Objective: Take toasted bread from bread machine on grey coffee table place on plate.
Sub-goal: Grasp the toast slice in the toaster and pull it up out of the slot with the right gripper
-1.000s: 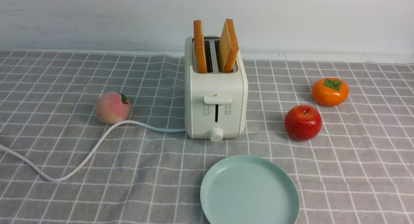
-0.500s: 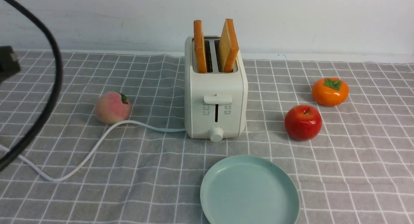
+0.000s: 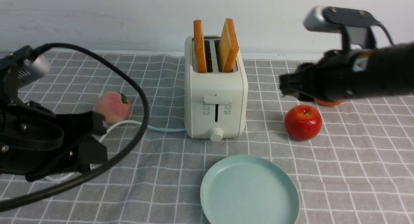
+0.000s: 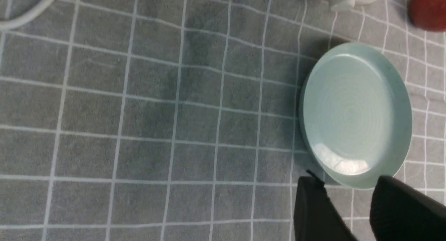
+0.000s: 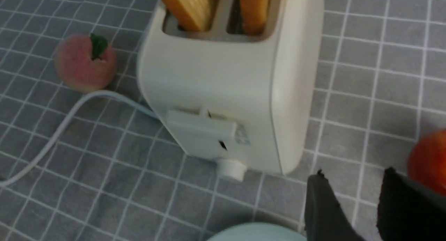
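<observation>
On the grey coffee table (image 3: 161,175) stands the cream bread machine (image 3: 215,97). Two slices of toasted bread (image 3: 200,46) (image 3: 228,44) stick up out of its slots; the right one leans. The mint-green plate (image 3: 249,191) lies empty in front of it. My left gripper (image 3: 98,138) hovers at the left, open and empty, its fingertips (image 4: 310,188) well away from the plate (image 4: 355,112) rim. My right gripper (image 3: 284,86) hangs open and empty to the right of the bread machine (image 5: 223,87), above the red apple, with both slices (image 5: 190,6) beyond it.
A peach (image 3: 112,107) and the white cord (image 3: 161,128) lie left of the bread machine. The red apple (image 3: 303,122) sits to its right. An orange persimmon (image 3: 326,103) is mostly hidden behind my right arm. A white wall closes the back.
Both arms have come into the front view, the left from the left edge and the right from the right edge. The bread, bread machine and plate have not moved.
</observation>
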